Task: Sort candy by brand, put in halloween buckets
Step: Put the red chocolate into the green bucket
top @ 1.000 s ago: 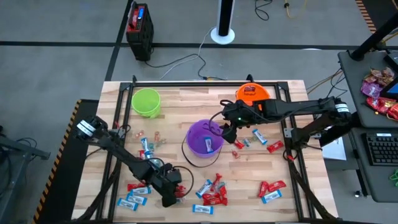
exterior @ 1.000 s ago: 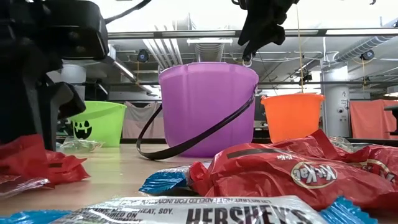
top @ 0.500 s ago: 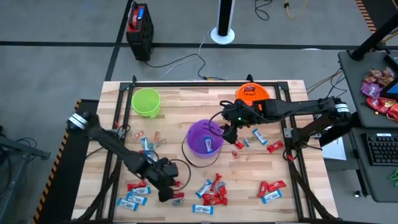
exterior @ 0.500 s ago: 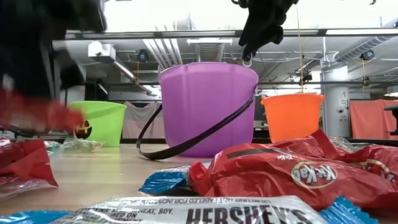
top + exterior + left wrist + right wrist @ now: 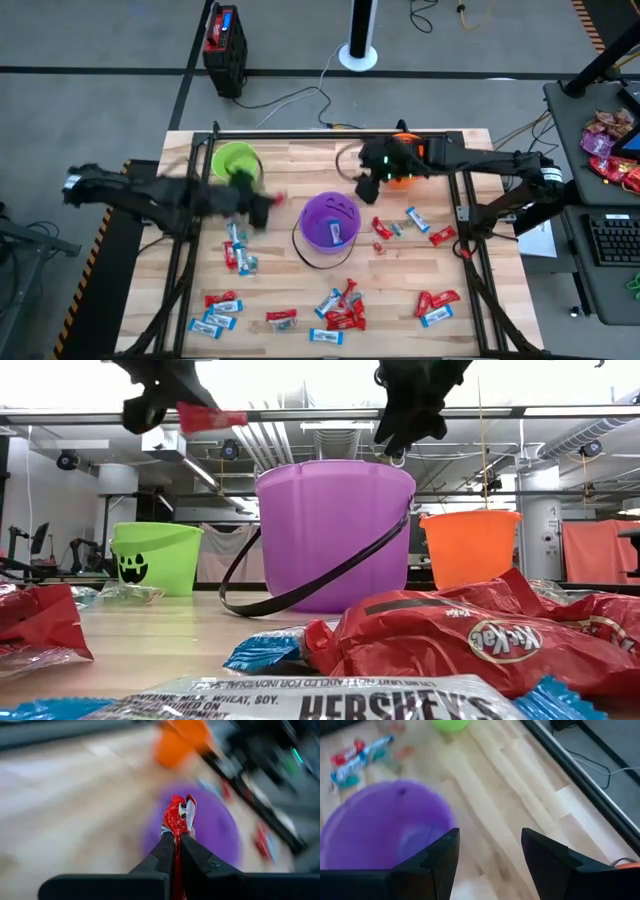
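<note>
While the table (image 5: 300, 165) carries three buckets, the left gripper (image 5: 262, 201), clamped on a red candy (image 5: 178, 817), hangs between green bucket (image 5: 236, 160) and purple bucket (image 5: 330, 218); release only once centred over the matching pail. Right gripper (image 5: 366, 186) gapes empty.

Middle bucket (image 5: 330, 222) stands between two other buckets (image 5: 236, 160).
</note>
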